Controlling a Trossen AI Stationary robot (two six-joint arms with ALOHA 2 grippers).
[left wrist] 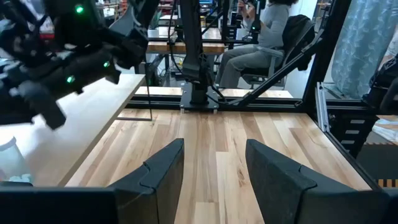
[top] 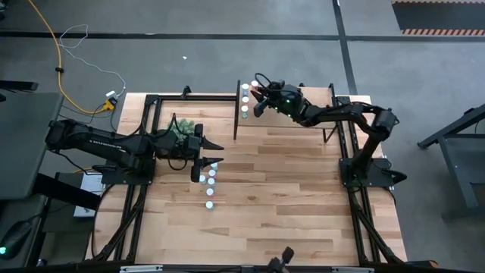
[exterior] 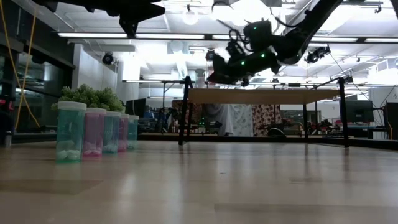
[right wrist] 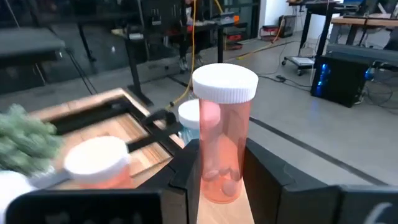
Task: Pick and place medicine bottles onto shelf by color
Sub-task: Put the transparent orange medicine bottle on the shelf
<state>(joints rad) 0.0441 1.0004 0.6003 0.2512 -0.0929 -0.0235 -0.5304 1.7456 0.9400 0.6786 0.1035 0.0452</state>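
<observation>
Medicine bottles sit in two groups. Five stand in a row on the wooden surface (top: 303, 205) near the left arm — in the low view a teal bottle (exterior: 70, 132) is nearest the camera, then a pink bottle (exterior: 94, 132), with three more teal and pink ones lined up behind them toward the green plant (exterior: 92, 98). Others with white caps already stand in a short line (top: 245, 101) at the left end of the shelf (top: 284, 112), which runs along the far edge of the surface.

Right end effector (right wrist: 217, 180) is over that end of the shelf, its fingers closed around a pink bottle with a white cap (right wrist: 222, 134), upright between them, with more capped bottles just beside it.

Left end effector (left wrist: 214, 171) hangs above the row on the surface — its fingers stand apart with nothing between them, only bare wood showing past them.
</observation>
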